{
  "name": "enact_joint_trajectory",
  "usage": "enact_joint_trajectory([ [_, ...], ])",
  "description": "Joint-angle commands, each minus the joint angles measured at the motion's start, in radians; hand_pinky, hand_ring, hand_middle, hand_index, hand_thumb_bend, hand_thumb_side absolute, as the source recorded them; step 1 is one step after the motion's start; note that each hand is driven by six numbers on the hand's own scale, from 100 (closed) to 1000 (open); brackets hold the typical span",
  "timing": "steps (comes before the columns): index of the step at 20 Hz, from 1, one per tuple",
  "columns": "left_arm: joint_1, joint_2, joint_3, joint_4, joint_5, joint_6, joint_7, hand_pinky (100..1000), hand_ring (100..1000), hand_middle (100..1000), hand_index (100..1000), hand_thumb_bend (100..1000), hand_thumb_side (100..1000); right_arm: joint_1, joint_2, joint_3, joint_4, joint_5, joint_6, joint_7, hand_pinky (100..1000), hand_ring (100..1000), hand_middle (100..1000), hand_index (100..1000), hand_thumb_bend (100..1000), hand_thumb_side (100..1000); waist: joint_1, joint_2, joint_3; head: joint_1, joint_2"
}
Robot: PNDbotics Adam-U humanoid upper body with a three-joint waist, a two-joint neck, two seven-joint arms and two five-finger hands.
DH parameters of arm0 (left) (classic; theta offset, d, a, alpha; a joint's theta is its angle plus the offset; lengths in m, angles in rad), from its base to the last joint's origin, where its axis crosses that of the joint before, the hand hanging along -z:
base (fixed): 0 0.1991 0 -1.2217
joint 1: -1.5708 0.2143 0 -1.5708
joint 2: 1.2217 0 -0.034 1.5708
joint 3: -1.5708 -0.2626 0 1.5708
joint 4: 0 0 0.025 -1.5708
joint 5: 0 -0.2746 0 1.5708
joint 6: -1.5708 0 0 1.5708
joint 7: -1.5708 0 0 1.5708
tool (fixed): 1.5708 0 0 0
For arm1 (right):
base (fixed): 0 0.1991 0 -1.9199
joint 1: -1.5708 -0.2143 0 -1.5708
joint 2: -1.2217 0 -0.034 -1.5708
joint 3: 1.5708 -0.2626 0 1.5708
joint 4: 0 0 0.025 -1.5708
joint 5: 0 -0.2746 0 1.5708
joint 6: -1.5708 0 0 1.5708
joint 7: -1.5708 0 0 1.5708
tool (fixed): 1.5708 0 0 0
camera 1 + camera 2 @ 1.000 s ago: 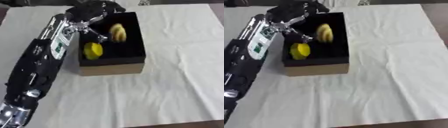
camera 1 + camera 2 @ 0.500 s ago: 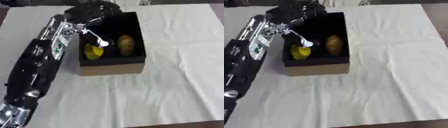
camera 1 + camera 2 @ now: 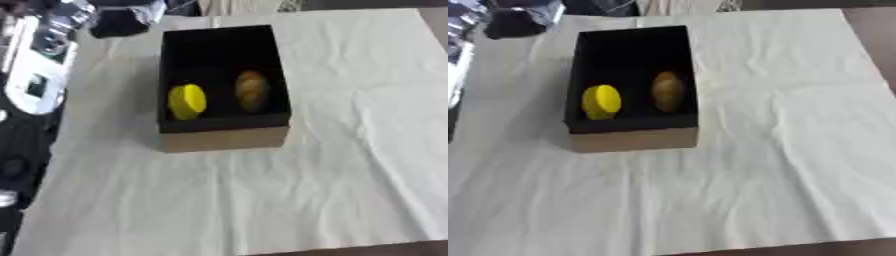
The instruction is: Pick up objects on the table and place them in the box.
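Box [image 3: 223, 137] holds yellow object [image 3: 187, 101] and brown object [image 3: 251, 91], away from left hand [image 3: 122, 22], grip unclear.

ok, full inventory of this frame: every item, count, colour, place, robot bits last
open cardboard box: 1, tan outside with black interior, upper centre-left of the table
round yellow object: 1, yellow, inside the box, near-left part
oval brown object: 1, brownish, inside the box, right of the yellow one, apart from it
white cloth: 1, white, wrinkled, covering the table
dark items: black, blurred, far edge beyond the cloth; cannot tell what
left arm: 1, black with white panel, left edge; hand blurred at top left corner
right hand: not in view
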Motion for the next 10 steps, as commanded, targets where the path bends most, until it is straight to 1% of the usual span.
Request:
enact_joint_trajectory([
  [1, 0.052, 0.162, 0.078, -0.135, 0.160, 0.039, 0.128, 852, 856, 767, 862, 143, 297, -0.001, -0.006, -0.028, -0.016, -0.009, -0.031, -0.024, 944, 895, 545, 825, 100, 100, -0.003, -0.024, 0.005, -0.020, -0.002],
  [3, 0.135, 0.232, 0.128, -0.205, 0.303, 0.052, 0.216, 845, 852, 765, 866, 142, 308, -0.011, 0.020, -0.032, -0.016, -0.012, -0.041, -0.037, 946, 894, 549, 825, 100, 100, -0.006, -0.021, 0.013, -0.030, -0.003],
  [5, 0.224, 0.276, 0.179, -0.280, 0.420, 0.050, 0.300, 843, 851, 769, 869, 153, 325, -0.019, 0.050, -0.034, -0.016, -0.014, -0.045, -0.046, 951, 896, 554, 825, 100, 100, -0.009, -0.016, 0.022, -0.039, -0.007],
  [7, 0.317, 0.290, 0.227, -0.355, 0.509, 0.042, 0.372, 845, 854, 770, 872, 161, 330, -0.026, 0.080, -0.037, -0.016, -0.013, -0.054, -0.053, 951, 895, 557, 825, 100, 100, -0.013, -0.011, 0.031, -0.042, -0.011],
  [8, 0.357, 0.289, 0.247, -0.389, 0.536, 0.039, 0.400, 846, 857, 774, 875, 168, 336, -0.030, 0.093, -0.039, -0.016, -0.011, -0.062, -0.057, 949, 892, 562, 825, 100, 100, -0.015, -0.008, 0.035, -0.043, -0.014],
  [10, 0.424, 0.271, 0.284, -0.434, 0.559, 0.024, 0.446, 848, 858, 774, 880, 171, 346, -0.044, 0.116, -0.041, -0.016, -0.007, -0.089, -0.065, 945, 890, 570, 826, 100, 100, -0.020, -0.003, 0.043, -0.043, -0.019],
])
